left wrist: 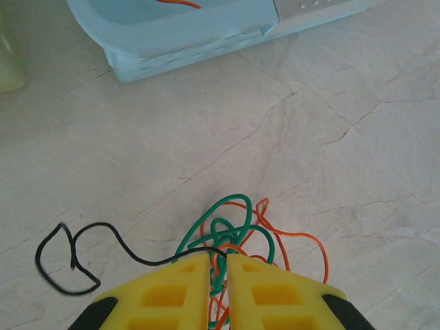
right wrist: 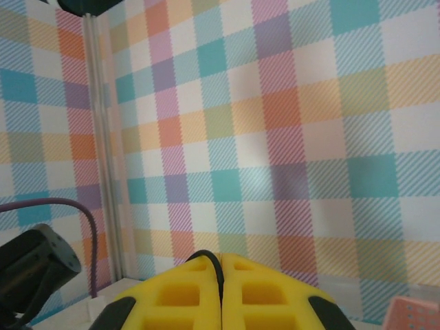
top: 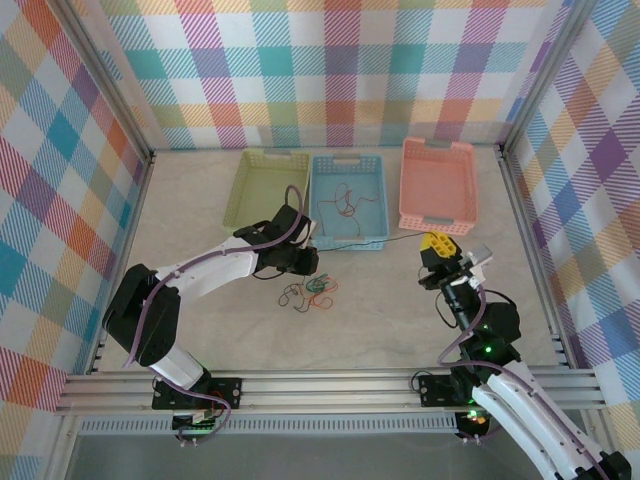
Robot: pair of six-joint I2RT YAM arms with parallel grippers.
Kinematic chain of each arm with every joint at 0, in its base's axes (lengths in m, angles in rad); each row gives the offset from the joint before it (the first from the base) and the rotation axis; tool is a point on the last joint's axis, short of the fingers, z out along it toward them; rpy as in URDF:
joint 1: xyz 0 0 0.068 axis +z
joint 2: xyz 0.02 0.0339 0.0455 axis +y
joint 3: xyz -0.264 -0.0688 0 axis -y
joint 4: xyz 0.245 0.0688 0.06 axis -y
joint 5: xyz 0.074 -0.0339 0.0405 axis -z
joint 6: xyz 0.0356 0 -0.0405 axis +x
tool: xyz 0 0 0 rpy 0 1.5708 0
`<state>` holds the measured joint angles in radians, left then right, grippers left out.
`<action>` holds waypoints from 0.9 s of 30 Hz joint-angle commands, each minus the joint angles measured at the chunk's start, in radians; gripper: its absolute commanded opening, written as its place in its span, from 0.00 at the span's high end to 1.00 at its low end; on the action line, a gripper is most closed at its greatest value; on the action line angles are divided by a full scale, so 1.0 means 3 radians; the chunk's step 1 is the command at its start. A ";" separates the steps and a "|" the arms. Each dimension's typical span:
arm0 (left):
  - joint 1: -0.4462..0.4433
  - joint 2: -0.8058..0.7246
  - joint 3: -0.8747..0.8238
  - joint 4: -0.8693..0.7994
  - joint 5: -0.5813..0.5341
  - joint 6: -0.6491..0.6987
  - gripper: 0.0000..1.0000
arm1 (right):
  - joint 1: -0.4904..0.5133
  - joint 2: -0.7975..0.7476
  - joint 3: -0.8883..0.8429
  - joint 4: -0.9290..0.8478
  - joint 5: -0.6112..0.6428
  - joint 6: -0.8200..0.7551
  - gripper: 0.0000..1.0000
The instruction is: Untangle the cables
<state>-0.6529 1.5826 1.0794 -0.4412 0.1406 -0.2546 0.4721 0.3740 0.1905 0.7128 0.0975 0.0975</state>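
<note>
Firstly, table (top: 200,210): cables (top: 310,290) lie tangled just before the blue basket (top: 347,243).
Right gripper (right wrist: 221,258): clenched, held high, facing the wall.
Left gripper (left wrist: 218,260): over the cables.
Green strand (left wrist: 232,196): lift slowly so its loops slip free rather than tighten.

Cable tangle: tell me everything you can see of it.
The cable tangle is a knot of thin wires lying on the pale marbled table, in front of the blue basket and not touching it. Green loops sit in the middle, orange-red ones spread right, and one black strand curls off left. The left gripper has its jaws nearly shut, with a black strand running into the gap.
</note>
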 commanded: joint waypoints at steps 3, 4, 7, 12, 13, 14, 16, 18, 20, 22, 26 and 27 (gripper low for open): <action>0.0044 -0.0136 -0.0088 -0.0026 0.0008 -0.0034 0.88 | -0.0059 -0.0093 0.0008 -0.0104 0.0343 0.0074 1.00; 0.0045 -0.0141 -0.0089 -0.0026 0.0002 -0.0032 0.88 | -0.0065 -0.0100 0.0017 -0.0134 0.0393 0.0074 1.00; 0.0049 -0.0167 -0.0103 -0.0025 -0.0018 -0.0033 0.88 | -0.0095 -0.0113 0.0024 -0.0209 0.0498 0.0084 1.00; 0.0054 -0.0216 -0.0138 -0.0014 -0.0044 -0.0034 0.87 | -0.0136 -0.0128 0.0087 -0.0519 0.0795 0.0101 1.00; 0.0054 -0.0227 -0.0146 -0.0014 -0.0049 -0.0031 0.87 | -0.0144 -0.0126 0.0109 -0.0598 0.0864 0.0100 1.00; 0.0054 -0.0234 -0.0150 -0.0012 -0.0052 -0.0025 0.87 | -0.0155 -0.0117 0.0121 -0.0657 0.0938 0.0111 1.00; 0.0055 -0.0262 -0.0169 -0.0006 -0.0049 -0.0018 0.86 | -0.0181 -0.0096 0.0120 -0.0683 0.0976 0.0138 1.00; 0.0054 -0.0294 -0.0194 0.0015 -0.0053 -0.0020 0.86 | -0.0207 -0.0080 0.0141 -0.0748 0.0990 0.0155 1.00; 0.0054 -0.0320 -0.0207 0.0028 -0.0044 -0.0020 0.86 | -0.0227 -0.0042 0.0133 -0.0737 0.0953 0.0186 1.00; 0.0054 -0.0316 -0.0209 0.0027 -0.0046 -0.0019 0.86 | -0.0241 0.0030 0.0129 -0.0685 0.0819 0.0207 1.00; 0.0054 -0.0338 -0.0230 0.0065 0.0001 -0.0020 0.84 | -0.0244 0.0172 0.0152 -0.0568 0.0509 0.0192 1.00; 0.0054 -0.0356 -0.0242 0.0085 0.0011 -0.0029 0.81 | -0.0244 0.0197 0.0160 -0.0550 0.0463 0.0193 1.00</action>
<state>-0.6449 1.5082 1.0225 -0.4355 0.1371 -0.2588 0.4023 0.4210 0.1982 0.4995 0.3038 0.1429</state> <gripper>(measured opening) 0.180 0.074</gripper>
